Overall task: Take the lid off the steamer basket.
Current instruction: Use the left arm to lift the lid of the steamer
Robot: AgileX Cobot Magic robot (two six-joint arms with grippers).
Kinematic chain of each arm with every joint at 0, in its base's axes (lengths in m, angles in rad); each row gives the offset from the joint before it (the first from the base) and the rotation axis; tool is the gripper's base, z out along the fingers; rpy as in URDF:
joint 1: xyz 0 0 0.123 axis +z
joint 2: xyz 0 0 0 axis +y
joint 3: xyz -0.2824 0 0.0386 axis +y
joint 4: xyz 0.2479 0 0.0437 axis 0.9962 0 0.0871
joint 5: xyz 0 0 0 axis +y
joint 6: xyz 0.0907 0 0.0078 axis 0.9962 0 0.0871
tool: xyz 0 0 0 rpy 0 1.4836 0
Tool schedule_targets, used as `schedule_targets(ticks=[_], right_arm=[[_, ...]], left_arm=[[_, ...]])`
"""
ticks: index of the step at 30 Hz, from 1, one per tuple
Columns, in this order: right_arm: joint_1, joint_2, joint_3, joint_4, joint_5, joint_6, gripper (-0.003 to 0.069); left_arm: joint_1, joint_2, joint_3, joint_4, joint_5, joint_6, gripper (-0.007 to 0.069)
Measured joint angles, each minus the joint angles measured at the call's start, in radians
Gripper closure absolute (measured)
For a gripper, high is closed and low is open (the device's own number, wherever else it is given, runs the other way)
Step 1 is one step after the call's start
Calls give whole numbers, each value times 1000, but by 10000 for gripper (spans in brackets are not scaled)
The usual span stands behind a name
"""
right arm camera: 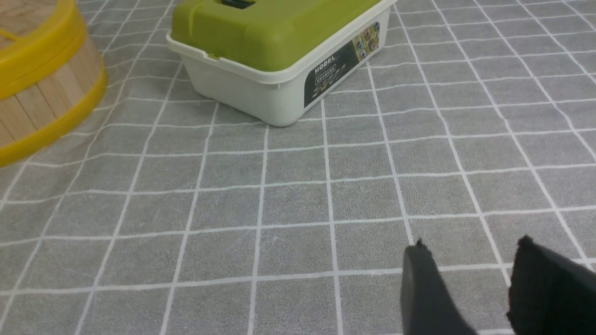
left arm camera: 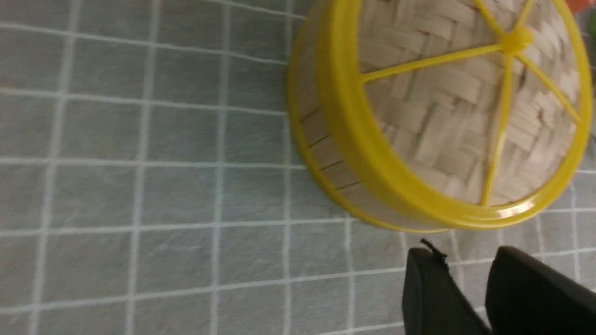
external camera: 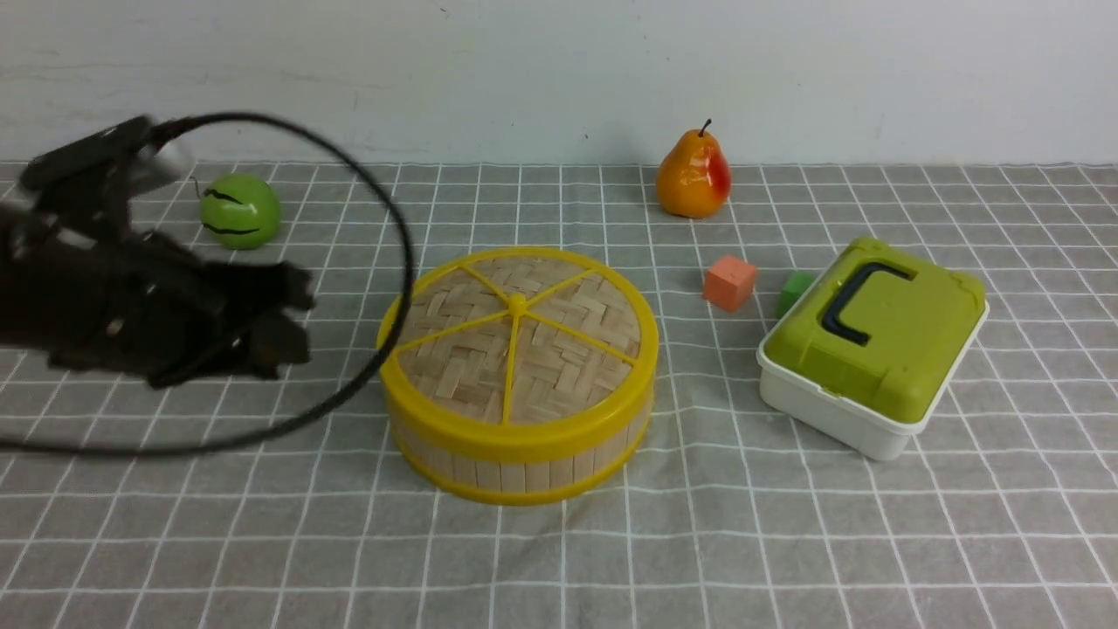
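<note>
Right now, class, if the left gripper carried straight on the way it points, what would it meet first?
Probably the steamer basket: the left gripper points at its left side, about level with the yellow rim of the lid, with only cloth between. Whether rim or slatted wall comes first is unclear.

Front camera faces forward across the whole cloth (external camera: pixel 786 542); both wrist cameras hover low, close, sharing the steamer basket (right arm camera: pixel 42 93)
</note>
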Motion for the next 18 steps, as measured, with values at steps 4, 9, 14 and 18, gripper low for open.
schedule_targets(ticks=[4, 9, 14, 18], right_arm=[[0, 0, 0, 0, 0, 0, 417], [0, 0, 0, 0, 0, 0, 417], [0, 0, 0, 0, 0, 0, 417], [0, 0, 0, 0, 0, 0, 417]], left_arm=[[-93, 212, -319, 44, 174, 1, 567], [-224, 456, -686, 248, 382, -77, 601], [-302, 643, -939, 450, 513, -136, 481], [-339, 730, -1045, 529, 528, -158, 315]])
